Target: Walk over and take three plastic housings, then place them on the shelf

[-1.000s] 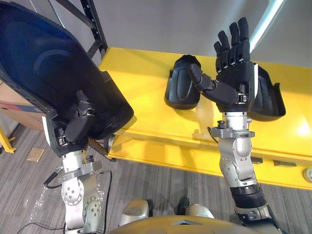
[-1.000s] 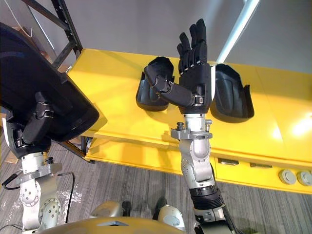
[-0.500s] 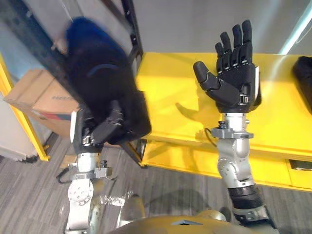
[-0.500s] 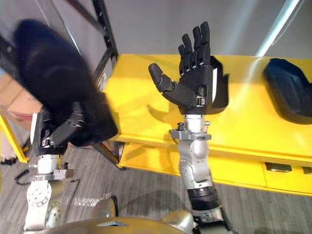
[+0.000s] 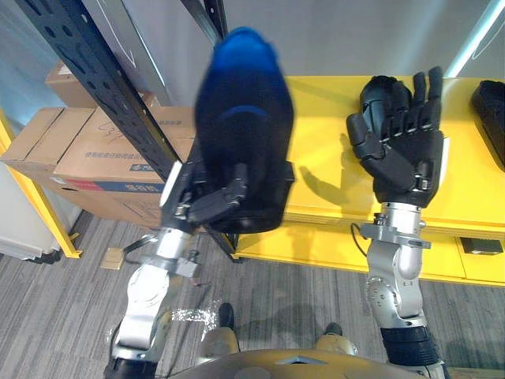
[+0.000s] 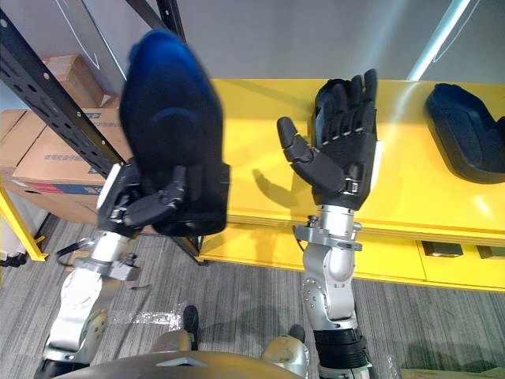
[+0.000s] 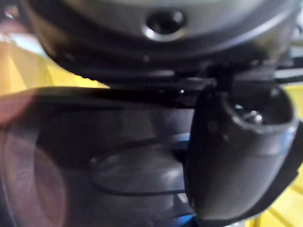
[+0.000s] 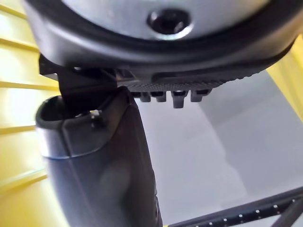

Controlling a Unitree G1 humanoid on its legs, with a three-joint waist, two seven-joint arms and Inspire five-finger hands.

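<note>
Housing (image 5: 245,118) is up off the yellow shelf (image 5: 323,95) in the left eye view. It is a dark blue-black shell standing tall in the left hand (image 5: 211,201), whose fingers are curled onto its lower edge. The right hand (image 5: 402,150) is raised over the shelf, fingers straight and spread, holding nothing. A second housing (image 5: 493,110) lies at the shelf's right edge, well apart, and another behind the right hand. To the left stands a black perforated post, with boxes (image 5: 95,150) stacked behind.

The right eye view gives the same layout: the carried housing is between the post and the empty hand, and the other two housings rest on the shelf.

In the left wrist view the thumb lies across the housing's glossy dark surface, so the grip looks firm (the fingers on the far side are hidden).

In the right wrist view the thumb stands clear and the fingers are straight, with nothing between them.

The step in hand looks like the carry to the shelf, with two housings already there and this one the last. The next move likely calls for lowering the tall shell onto the yellow surface, beside the other two, then opening the fingers.
</note>
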